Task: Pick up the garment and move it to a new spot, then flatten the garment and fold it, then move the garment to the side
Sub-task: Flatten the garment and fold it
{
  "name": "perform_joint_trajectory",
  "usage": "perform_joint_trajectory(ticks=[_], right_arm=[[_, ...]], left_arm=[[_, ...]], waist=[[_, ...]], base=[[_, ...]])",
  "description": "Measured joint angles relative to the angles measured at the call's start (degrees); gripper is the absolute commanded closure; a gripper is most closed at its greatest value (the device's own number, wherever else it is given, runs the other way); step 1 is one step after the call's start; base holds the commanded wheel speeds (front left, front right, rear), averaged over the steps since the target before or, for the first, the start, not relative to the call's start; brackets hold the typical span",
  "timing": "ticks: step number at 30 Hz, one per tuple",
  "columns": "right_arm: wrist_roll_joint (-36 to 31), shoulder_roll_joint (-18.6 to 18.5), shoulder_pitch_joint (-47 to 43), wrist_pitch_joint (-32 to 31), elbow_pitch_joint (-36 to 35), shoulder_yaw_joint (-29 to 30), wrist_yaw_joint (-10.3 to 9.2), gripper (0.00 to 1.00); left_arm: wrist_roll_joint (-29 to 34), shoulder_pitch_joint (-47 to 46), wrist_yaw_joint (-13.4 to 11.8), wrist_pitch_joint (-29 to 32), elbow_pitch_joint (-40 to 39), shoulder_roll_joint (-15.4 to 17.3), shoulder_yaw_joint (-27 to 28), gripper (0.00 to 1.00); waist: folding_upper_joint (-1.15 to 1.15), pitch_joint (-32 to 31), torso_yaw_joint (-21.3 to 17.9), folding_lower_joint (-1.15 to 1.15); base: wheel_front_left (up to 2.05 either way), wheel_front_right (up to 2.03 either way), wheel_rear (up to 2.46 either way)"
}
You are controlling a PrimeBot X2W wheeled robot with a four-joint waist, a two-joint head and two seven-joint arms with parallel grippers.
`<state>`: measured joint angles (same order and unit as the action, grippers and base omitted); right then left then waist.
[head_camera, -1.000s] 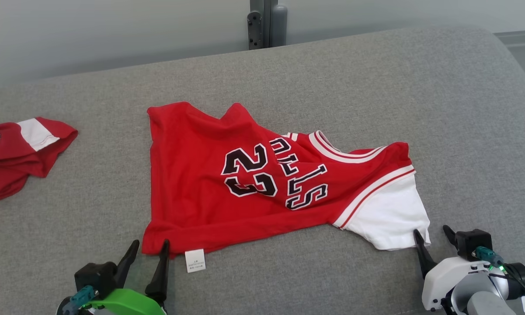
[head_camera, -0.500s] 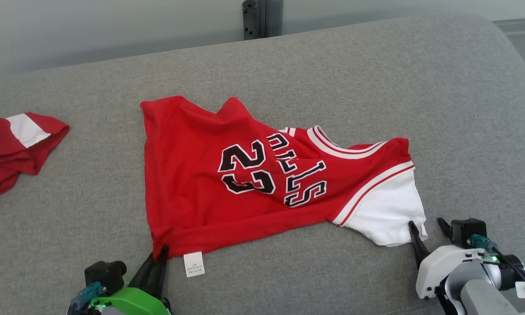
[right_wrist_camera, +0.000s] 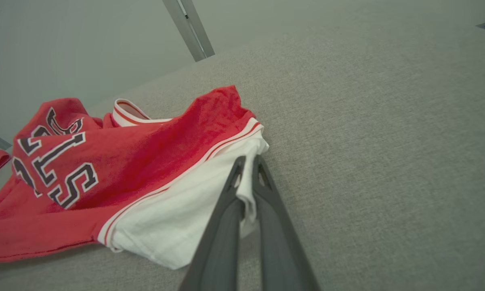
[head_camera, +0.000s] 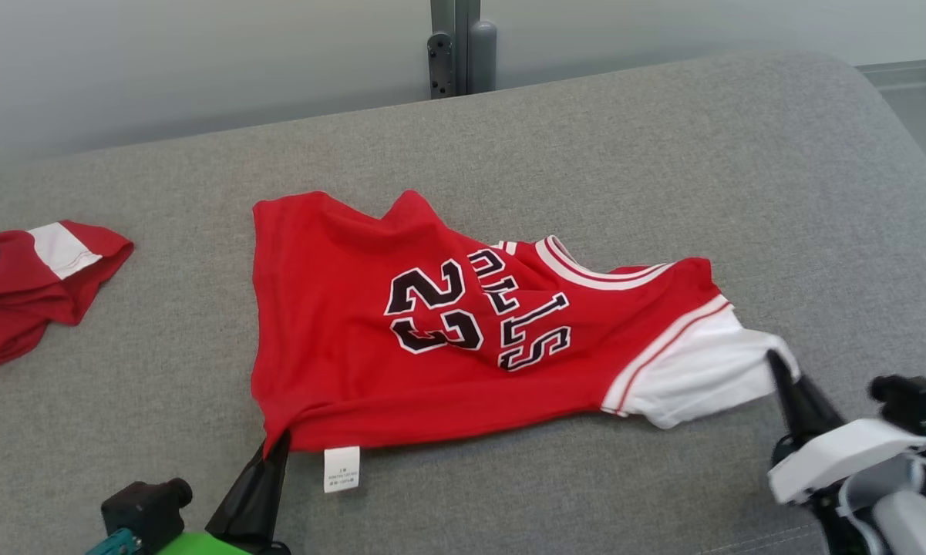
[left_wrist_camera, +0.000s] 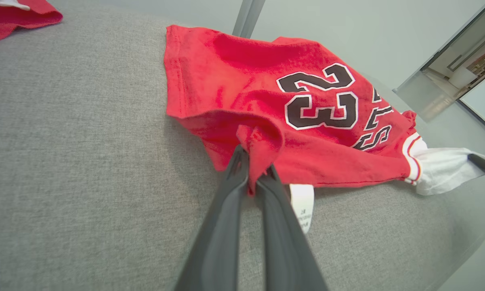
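Since a second ago: left tool (head_camera: 279, 445) and right tool (head_camera: 777, 362) both stood with fingers spread at the near edge of the jersey (head_camera: 331, 331); both have now closed on cloth. The white sleeve (head_camera: 694, 370), slack before, is drawn out to a point toward the right.
Left tool: low at the near left, fingers pressed together, pinching the red hem corner (left_wrist_camera: 258, 139) of the jersey; seen from its wrist, the cloth bunches into a small fold right above the fingertips.
Right tool: low at the near right, fingers pressed together, pinching the outer edge of the white sleeve; cloth shows between the two tips in its wrist view.
Tag (head_camera: 341, 468): small and white, hanging off the near hem just beside the left tool.
Jersey: red, with the number 23 and black lettering facing up, rumpled, lying across the middle of the table; hem to the left, white-trimmed neck opening (head_camera: 586, 266) toward the right, near edge held at both ends by the tools.
Table: grey fabric top, rounded far right corner.
Second red garment (head_camera: 23, 293): crumpled, with a white patch, at the left edge of the table, well apart from the jersey.
Post (head_camera: 455, 46): grey, upright behind the far edge of the table, against a pale wall (head_camera: 200, 62).
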<state>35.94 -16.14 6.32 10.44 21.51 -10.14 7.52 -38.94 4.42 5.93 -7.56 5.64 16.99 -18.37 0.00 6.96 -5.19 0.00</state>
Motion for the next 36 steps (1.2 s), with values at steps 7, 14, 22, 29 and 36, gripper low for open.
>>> perform_joint_trajectory(ticks=[7,14,22,29,36], right_arm=[[13.7,-4.57,-9.96,-1.85,-30.89,13.88,-0.02,1.0],[19.28,-3.53,-13.3,-7.53,-53.71,25.7,-0.04,1.0],[21.48,-7.03,1.94,-18.39,-56.1,30.07,-0.04,1.0],[10.98,-8.56,34.5,-31.47,-36.6,24.32,-0.05,1.0],[-5.76,-3.24,71.06,-31.4,-15.43,20.04,-0.04,1.0]], left_arm=[[-5.02,7.87,-3.97,8.93,-26.63,3.99,1.89,1.0],[-10.23,7.89,-7.54,16.72,-44.72,4.76,1.77,1.0],[-14.13,-12.88,-10.81,27.81,-48.99,6.2,4.47,1.0],[-10.76,-49.07,-10.8,37.22,-27.52,8.14,4.57,1.0],[-2.58,-83.23,-11.74,32.33,3.18,0.48,2.7,1.0]], waist=[[0.0,-1.08,-0.75,0.0],[0.0,1.38,-1.21,0.0],[0.0,7.4,-1.06,0.0],[0.0,15.2,0.2,0.0],[0.0,24.53,2.18,0.02]], base=[[0.0,0.0,0.0],[0.0,0.0,0.0],[0.0,0.0,0.0],[0.0,0.0,0.0],[0.0,0.0,0.0]])
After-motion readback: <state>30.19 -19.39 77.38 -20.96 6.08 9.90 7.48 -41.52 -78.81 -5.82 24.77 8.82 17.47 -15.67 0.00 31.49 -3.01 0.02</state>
